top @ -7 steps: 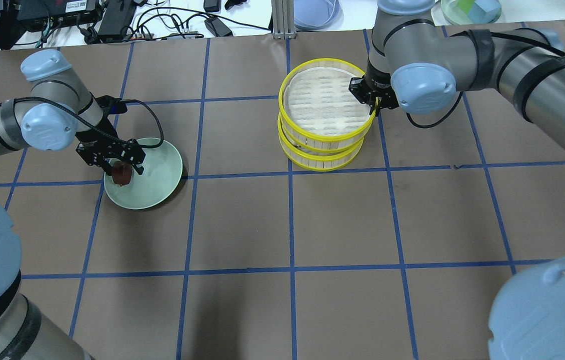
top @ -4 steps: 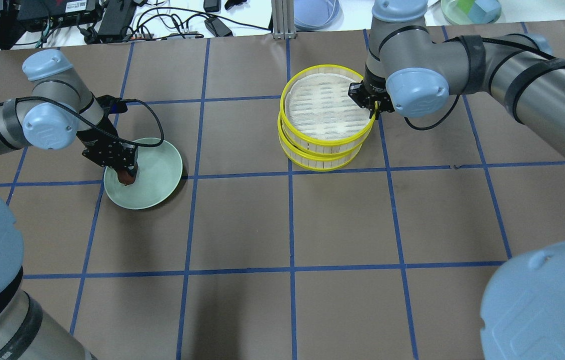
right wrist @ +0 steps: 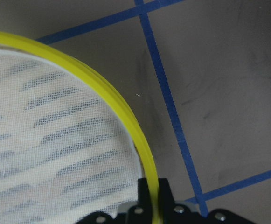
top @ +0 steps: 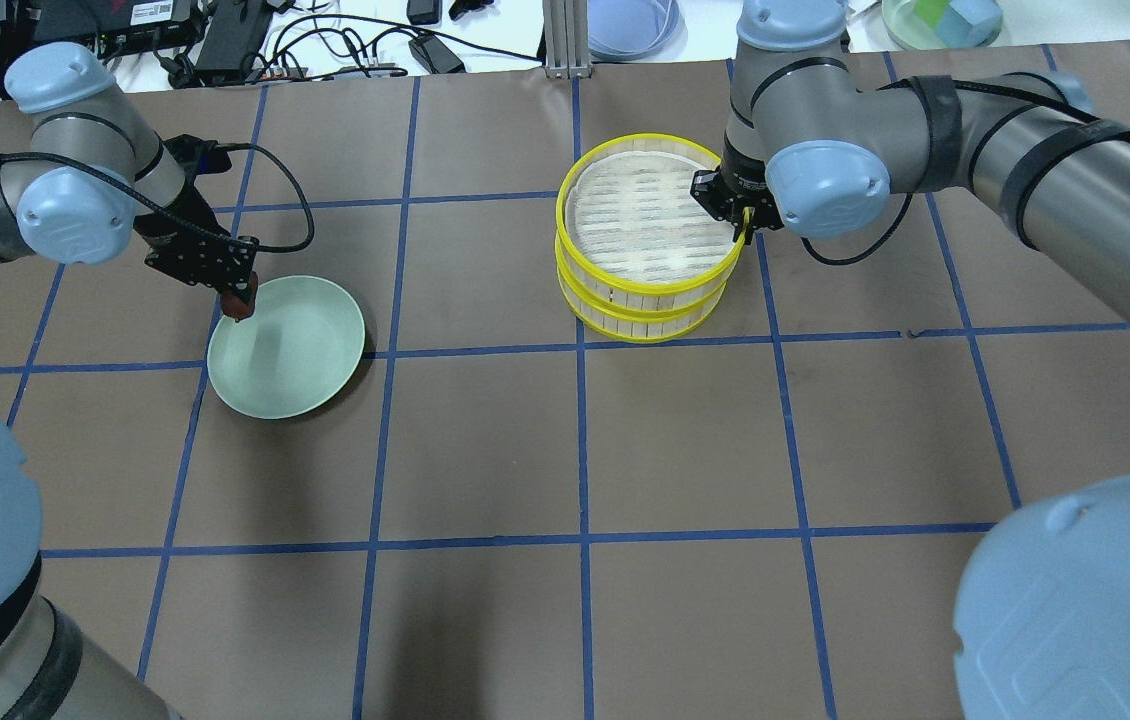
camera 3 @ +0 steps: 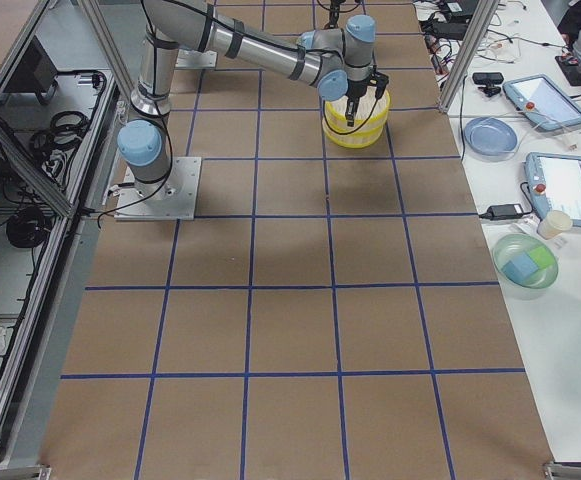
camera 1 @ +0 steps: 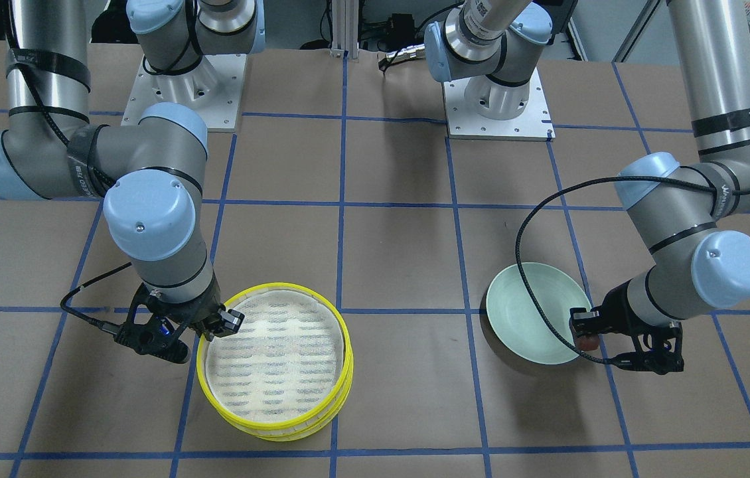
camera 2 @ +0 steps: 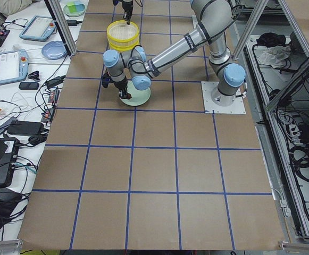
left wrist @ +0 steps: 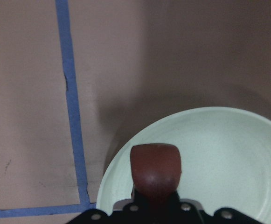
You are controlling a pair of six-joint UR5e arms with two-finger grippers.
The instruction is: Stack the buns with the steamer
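We see the left gripper pinching the glossy reddish-brown bun between its fingers. It holds the bun over the 10 o'clock rim of the pale green plate, apparently clear of the dish, which suits carrying it across to the steamer.

The right gripper is pressed onto the yellow rim of the upper steamer tray at about 3 o'clock in the overhead view, one finger inside the wall and one outside. That tray sits on the lower tray, slightly offset toward 12 o'clock. We judge the grip is there to steady or place this tier, so its white mesh base can receive the bun.

The cream-white bun shows in no view. It may lie covered in the lower tray, but we cannot tell.
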